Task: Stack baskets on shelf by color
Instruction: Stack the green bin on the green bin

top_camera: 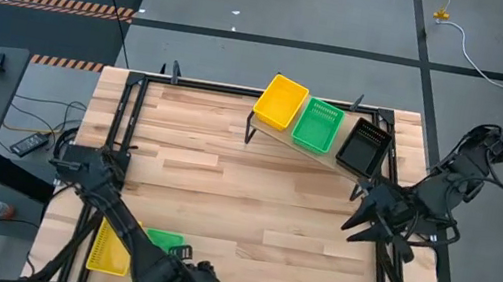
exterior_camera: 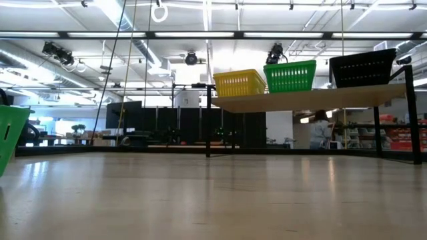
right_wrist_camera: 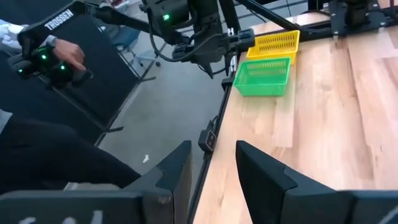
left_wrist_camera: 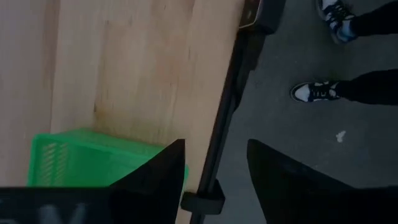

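The shelf [exterior_camera: 307, 100] stands at the table's far edge with a yellow basket [top_camera: 281, 102], a green basket [top_camera: 318, 125] and a black basket [top_camera: 364, 146] side by side on its board. Near the table's near left corner another yellow basket [top_camera: 110, 245] and another green basket [top_camera: 165, 242] lie flat on the tabletop. My left gripper [left_wrist_camera: 216, 146] is open above the near edge, just right of that green basket [left_wrist_camera: 93, 158]. My right gripper [right_wrist_camera: 212, 146] is open and raised off the table's right side, below the shelf's black end [top_camera: 360, 224]. My left gripper: one finger [left_wrist_camera: 163, 171] shows in front of the near green basket's corner [left_wrist_camera: 146, 152]. It does not touch the basket. The basket lies flat on the table.
Bare plank tabletop [top_camera: 252, 202] lies between the shelf and the near baskets. A black metal frame [top_camera: 130, 112] runs along the table's sides. A person's shoes [left_wrist_camera: 317, 92] show on the floor past the near edge, and a hand on a controller [right_wrist_camera: 56, 59] beyond the same edge.
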Controlling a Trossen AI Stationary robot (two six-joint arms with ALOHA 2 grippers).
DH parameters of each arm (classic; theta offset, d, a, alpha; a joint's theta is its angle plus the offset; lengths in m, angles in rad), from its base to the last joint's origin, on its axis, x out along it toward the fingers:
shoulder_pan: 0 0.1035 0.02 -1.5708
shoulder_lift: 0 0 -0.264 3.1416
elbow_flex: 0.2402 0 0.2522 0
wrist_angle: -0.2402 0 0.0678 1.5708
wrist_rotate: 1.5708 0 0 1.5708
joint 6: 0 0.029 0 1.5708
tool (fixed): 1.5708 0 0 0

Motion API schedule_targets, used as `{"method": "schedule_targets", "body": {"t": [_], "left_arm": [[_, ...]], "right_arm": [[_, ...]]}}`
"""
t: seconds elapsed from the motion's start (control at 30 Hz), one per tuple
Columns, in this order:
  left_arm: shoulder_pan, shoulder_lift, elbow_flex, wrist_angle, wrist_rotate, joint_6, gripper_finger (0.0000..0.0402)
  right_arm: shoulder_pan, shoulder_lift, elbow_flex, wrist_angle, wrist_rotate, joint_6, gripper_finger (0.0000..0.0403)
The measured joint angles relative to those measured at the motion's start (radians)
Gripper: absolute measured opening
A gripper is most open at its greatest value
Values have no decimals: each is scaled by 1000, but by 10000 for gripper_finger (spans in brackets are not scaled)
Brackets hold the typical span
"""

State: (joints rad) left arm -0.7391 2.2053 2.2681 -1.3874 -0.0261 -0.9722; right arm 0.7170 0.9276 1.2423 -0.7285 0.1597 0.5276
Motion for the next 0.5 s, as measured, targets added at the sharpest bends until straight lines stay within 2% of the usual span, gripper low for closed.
{"method": "schedule_targets", "body": {"t": [0.13,0.23,0.37,0.5], "left_arm": [[-14,36,-1,-102,25,15,197],[-29,55,-2,-178,95,18,206],[-37,50,-2,-131,114,39,206],[-25,44,-2,47,112,43,200]], "right_arm": [[0,-2,0,-32,1,-1,130],[0,-2,0,-41,2,2,130],[0,-4,0,-39,3,14,130],[0,-5,0,-38,56,45,130]]}}
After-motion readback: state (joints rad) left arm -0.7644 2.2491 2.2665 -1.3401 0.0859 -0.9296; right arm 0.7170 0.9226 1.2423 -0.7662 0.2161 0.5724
